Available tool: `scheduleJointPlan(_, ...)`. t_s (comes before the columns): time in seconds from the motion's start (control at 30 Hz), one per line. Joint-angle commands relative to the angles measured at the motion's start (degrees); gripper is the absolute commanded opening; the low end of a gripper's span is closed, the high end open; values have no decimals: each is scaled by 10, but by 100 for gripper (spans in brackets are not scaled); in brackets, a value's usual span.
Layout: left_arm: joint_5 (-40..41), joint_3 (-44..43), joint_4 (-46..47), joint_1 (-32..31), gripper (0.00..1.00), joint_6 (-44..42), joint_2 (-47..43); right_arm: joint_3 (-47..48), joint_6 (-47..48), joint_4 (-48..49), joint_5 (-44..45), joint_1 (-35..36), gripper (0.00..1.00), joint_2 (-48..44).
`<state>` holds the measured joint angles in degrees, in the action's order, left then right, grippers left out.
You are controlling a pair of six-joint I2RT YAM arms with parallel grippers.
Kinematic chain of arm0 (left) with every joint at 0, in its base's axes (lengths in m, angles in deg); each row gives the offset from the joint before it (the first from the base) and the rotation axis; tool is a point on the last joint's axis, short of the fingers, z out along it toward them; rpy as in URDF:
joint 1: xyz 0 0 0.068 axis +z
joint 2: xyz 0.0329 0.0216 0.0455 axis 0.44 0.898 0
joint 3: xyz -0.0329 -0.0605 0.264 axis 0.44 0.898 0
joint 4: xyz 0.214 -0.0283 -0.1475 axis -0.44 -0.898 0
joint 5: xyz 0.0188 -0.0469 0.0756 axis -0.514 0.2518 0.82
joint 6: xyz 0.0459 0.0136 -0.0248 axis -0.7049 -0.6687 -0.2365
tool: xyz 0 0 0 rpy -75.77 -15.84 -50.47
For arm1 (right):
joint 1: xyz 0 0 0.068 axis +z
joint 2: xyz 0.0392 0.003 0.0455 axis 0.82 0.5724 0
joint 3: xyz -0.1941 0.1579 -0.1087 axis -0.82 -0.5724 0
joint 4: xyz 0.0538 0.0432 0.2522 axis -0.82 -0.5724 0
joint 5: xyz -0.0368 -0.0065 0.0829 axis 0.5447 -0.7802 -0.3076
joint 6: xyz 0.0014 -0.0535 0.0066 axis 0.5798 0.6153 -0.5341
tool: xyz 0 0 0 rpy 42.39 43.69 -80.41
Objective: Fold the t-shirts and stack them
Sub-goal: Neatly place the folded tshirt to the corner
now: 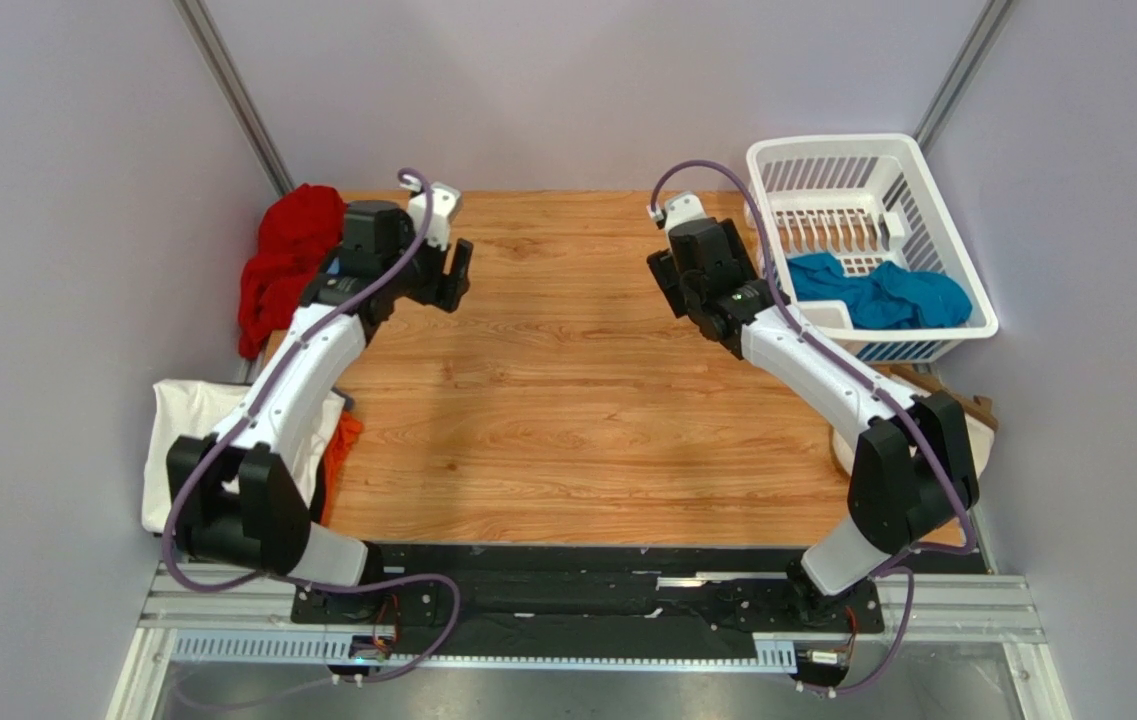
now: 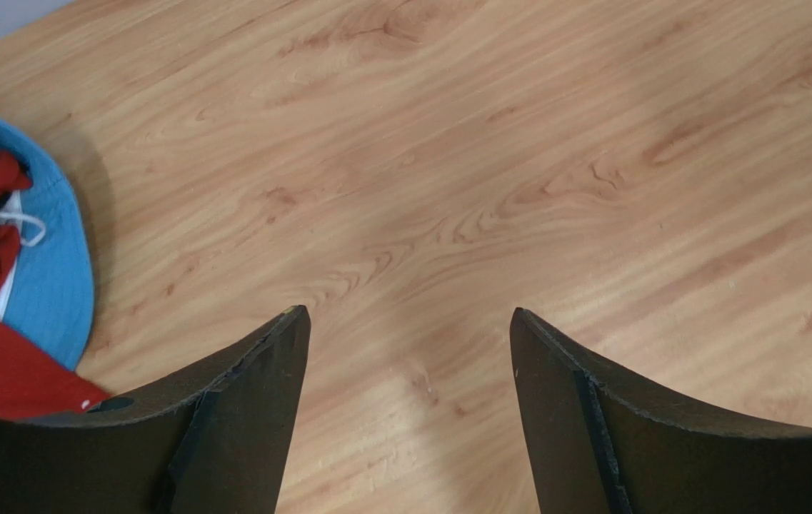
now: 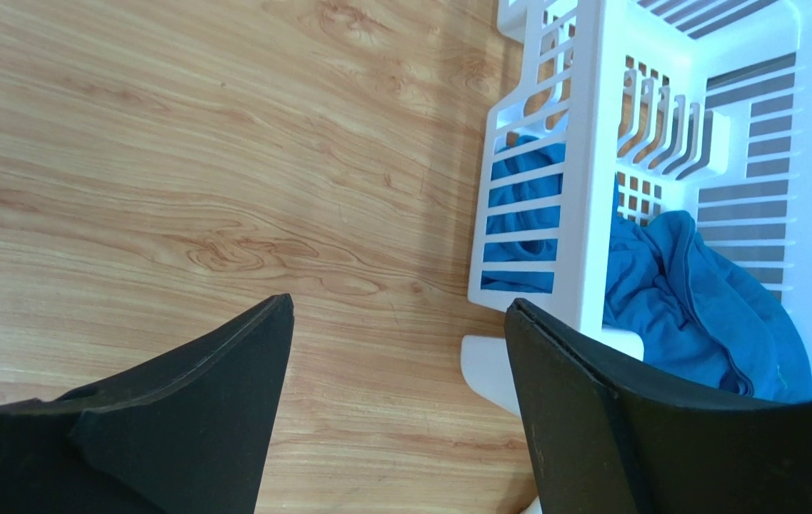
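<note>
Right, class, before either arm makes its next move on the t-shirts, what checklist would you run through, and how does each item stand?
1. Left fingers open and empty: ok.
2. Right fingers open and empty: ok.
3. Teal shirt lying in white basket, near the right fingers: ok.
4. Middle of table bare for folding: ok.
5. White cloth at left edge neatly folded: cannot tell, left arm covers part of it.

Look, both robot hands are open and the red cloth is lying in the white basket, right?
Not quite. The white laundry basket holds the teal t-shirt; the red cloth is heaped at the far left corner of the table, as the top view shows. The left gripper and right gripper are indeed open.
</note>
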<state>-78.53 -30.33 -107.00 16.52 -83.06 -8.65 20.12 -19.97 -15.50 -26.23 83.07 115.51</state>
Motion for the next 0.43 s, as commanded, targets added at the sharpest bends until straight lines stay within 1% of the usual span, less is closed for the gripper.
scheduleJointPlan(0.0,113,-25,62,-32,77,33,47,-14,-29,49,-5,3,77,-44)
scheduleJointPlan(0.07,116,-26,80,-33,78,33,53,-30,-21,60,-12,3,79,-63)
scheduleJointPlan(0.23,128,-32,106,-34,78,37,61,-35,-30,72,-12,3,78,-81)
scheduleJointPlan(0.33,128,-33,105,-39,78,44,60,-43,-31,77,-14,3,75,-89)
scheduleJointPlan(0.4,128,-31,104,-42,78,44,57,-48,-28,81,-22,2,76,-92)
